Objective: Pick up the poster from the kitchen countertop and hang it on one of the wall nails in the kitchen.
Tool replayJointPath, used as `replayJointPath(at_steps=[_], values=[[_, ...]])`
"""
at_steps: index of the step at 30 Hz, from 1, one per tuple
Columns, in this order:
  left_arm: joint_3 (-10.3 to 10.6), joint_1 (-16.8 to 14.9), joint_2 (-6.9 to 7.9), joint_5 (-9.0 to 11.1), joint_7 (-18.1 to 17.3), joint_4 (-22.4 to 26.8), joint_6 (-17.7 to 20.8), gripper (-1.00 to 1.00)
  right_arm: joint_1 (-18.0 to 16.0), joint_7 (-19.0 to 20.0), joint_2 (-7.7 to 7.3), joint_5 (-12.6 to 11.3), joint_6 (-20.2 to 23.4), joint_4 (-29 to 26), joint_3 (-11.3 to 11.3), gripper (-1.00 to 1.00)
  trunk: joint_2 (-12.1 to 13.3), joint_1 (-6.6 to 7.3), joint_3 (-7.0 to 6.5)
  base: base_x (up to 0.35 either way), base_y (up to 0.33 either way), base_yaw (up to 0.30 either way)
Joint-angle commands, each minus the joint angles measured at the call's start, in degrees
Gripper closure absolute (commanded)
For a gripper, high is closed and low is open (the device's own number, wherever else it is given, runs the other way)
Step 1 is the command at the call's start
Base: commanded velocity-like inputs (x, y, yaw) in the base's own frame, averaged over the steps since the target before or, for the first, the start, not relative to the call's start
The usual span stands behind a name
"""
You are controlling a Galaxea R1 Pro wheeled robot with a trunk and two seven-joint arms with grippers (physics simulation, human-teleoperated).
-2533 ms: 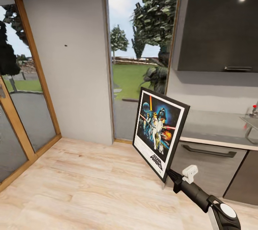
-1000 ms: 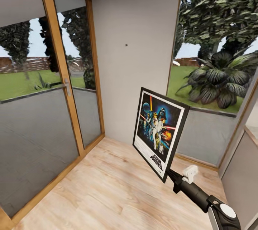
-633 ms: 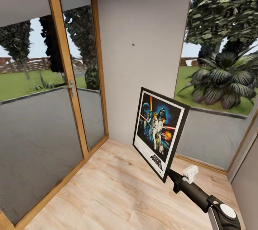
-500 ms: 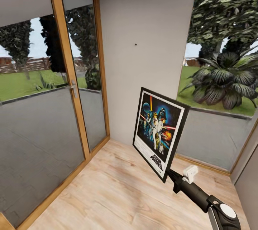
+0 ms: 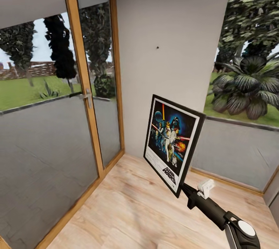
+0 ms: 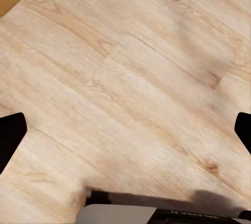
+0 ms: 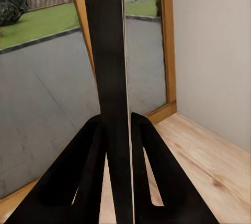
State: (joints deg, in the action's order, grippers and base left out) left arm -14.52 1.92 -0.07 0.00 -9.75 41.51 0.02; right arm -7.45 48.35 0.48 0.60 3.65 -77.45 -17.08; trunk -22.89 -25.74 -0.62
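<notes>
Framed poster (image 5: 172,142) tilted, below nail (image 5: 157,47)

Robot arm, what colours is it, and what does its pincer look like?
The right arm is glossy black, with a round white-and-grey cap and a small white block clipped on top. The right pincer has two flat black fingers, wide below and narrowing toward the tips.

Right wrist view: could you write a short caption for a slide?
Right pincer clamps the poster edge-on, before a glass door and grey wall.
</notes>
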Motion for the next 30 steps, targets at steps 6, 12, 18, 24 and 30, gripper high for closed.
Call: replayJointPath(at_steps=[6, 12, 18, 24, 30], values=[[-0.16, 0.01, -0.02, 0.00, -0.36, 0.05, 0.00, -1.00, -0.02, 0.50, 0.05, -0.07, 0.48, -0.07, -0.15, 1.00, -0.03, -0.04, 0.00, 0.189, 0.321, 0.000], [-0.16, 0.01, -0.02, 0.00, -0.36, 0.07, 0.00, -1.00, -0.02, 0.51, 0.05, -0.07, 0.48, -0.07, -0.15, 1.00, -0.03, -0.04, -0.04, 0.188, 0.321, -0.091], [-0.16, 0.01, -0.02, 0.00, -0.36, 0.08, 0.00, -1.00, -0.02, 0.55, 0.05, -0.07, 0.52, -0.04, -0.15, 1.00, -0.03, -0.04, -0.22, 0.188, 0.321, -0.261], [-0.16, 0.01, -0.02, 0.00, -0.36, 0.07, -0.02, -1.00, -0.02, 0.60, 0.05, -0.07, 0.57, 0.01, -0.15, 1.00, -0.03, -0.04, -0.46, 0.188, 0.321, -0.291], [-0.16, 0.01, -0.02, 0.00, -0.36, 0.14, -0.02, -1.00, -0.02, 0.60, 0.05, -0.07, 0.57, 0.02, -0.15, 1.00, -0.03, -0.04, -0.72, 0.189, 0.321, -0.294]])
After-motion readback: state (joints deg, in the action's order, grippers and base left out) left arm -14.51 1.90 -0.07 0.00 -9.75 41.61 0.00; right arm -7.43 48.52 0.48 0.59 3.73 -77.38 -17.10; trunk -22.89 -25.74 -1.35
